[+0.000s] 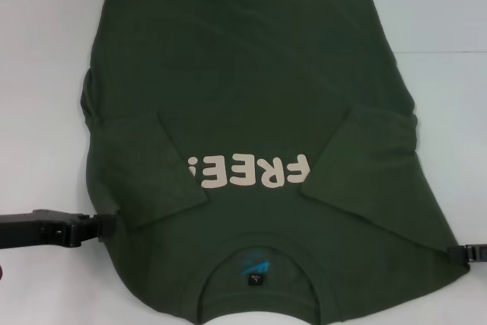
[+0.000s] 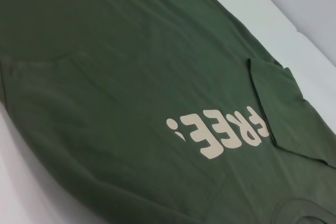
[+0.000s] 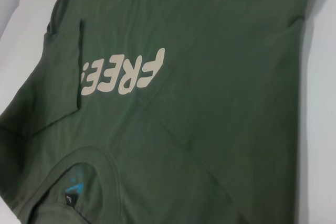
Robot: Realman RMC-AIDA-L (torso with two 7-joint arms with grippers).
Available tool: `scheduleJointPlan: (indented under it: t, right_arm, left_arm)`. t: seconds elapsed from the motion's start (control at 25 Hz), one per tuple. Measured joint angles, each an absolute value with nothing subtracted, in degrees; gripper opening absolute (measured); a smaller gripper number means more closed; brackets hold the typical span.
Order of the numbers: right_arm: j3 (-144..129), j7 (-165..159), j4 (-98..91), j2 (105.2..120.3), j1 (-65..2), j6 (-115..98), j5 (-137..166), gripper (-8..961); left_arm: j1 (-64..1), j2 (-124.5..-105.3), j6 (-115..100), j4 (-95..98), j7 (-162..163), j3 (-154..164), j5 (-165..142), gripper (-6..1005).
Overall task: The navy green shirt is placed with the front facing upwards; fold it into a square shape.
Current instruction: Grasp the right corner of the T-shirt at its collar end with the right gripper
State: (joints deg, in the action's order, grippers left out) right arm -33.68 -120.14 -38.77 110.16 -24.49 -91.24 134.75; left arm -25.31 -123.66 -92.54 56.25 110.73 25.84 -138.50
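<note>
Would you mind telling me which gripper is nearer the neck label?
Roughly equal, the left marginally. The left gripper sits at the shirt's shoulder edge, the right gripper opposite; the label lies between.

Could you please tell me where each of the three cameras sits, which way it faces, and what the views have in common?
Head view: from the robot's head, looking forward and down at the navy green shirt, collar nearest; the left gripper at its near left edge, the right gripper at its near right edge.
Left wrist view: from the left arm, across the shirt; no part of the robot visible.
Right wrist view: from the right arm, across the shirt; no part of the robot visible.
Shared: the FREE! lettering appears in all three.
</note>
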Motion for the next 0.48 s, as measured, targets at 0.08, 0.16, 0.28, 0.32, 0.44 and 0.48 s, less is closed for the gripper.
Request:
scheduleJointPlan:
  t: [0.08,0.16,0.28,0.32,0.44,0.48]
  right_arm:
    - [-34.01,-120.15,-38.76,110.44,-24.94,-91.15,135.56,861]
    - [-34.03,-120.17,-38.76,110.63,-25.12,-91.11,135.88,861]
    - [-34.1,-120.19,-38.75,111.02,-25.48,-91.08,136.15,861]
    - [-34.18,-120.2,-38.75,111.12,-25.59,-91.09,136.18,861]
    - [-34.55,-120.21,-38.76,111.28,-25.8,-91.12,136.2,860]
    - [-34.72,-120.22,-38.76,111.37,-25.92,-91.13,136.22,860]
  left_arm:
    - [-25.31,-123.63,-92.53,56.25,110.69,25.84,-138.39,52]
    - [-25.31,-123.55,-92.51,56.25,110.69,25.81,-138.38,51]
    - [-25.31,-123.49,-92.46,56.25,110.7,25.76,-138.36,51]
    - [-25.31,-123.49,-92.44,56.25,110.7,25.74,-138.34,51]
    - [-25.31,-123.48,-92.37,56.25,110.65,25.74,-138.26,51]
    - [-25.31,-123.48,-92.36,56.25,110.63,25.75,-138.25,51]
